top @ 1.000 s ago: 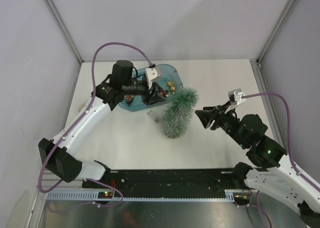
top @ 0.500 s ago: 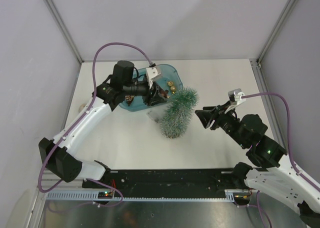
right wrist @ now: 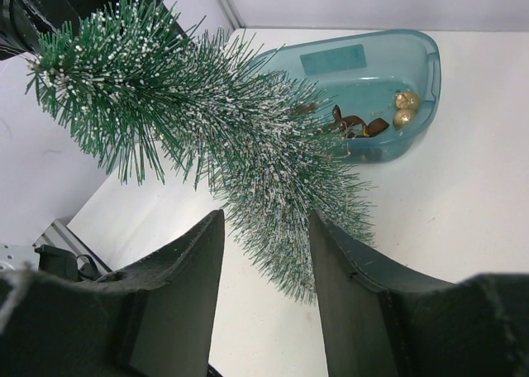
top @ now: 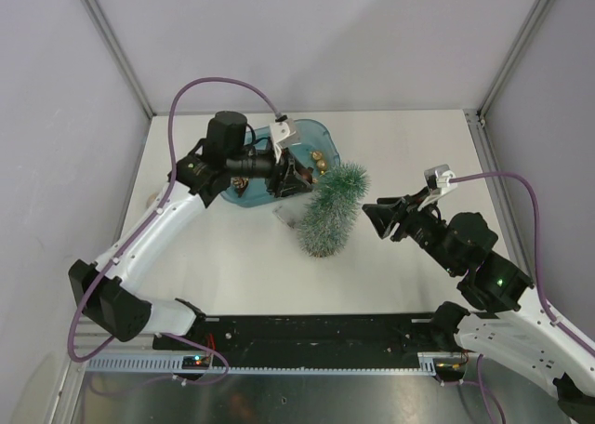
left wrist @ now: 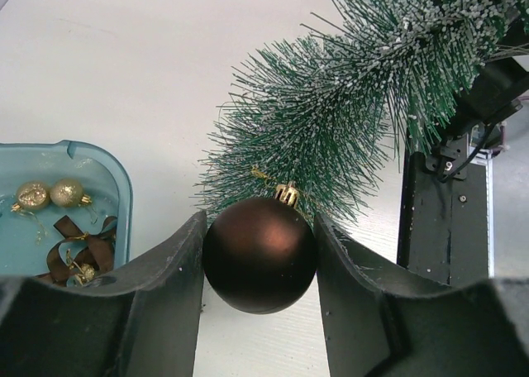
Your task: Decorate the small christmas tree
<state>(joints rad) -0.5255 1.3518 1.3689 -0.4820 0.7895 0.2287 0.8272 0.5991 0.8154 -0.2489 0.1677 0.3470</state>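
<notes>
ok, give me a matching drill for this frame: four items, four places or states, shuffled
Items:
1. brown bauble
2. gold ornaments
3. small christmas tree
4. right jaws

Places or states:
A. lying in the blue tub
B. open, empty, facing the tree
C. clamped between the left jaws
D. on the table, between the two arms

Pairs: 1-C; 2-A; 3-D; 4-B

We see the tree (top: pixel 330 212) blocking the straight path between the left end effector (top: pixel 291 176), clamping a ball (left wrist: pixel 259 257), and the spread right end effector (top: pixel 376 219). The tub (top: pixel 311 143) crowds the tree's far left. The tabletop (top: pixel 418 154) at far right is open.
</notes>
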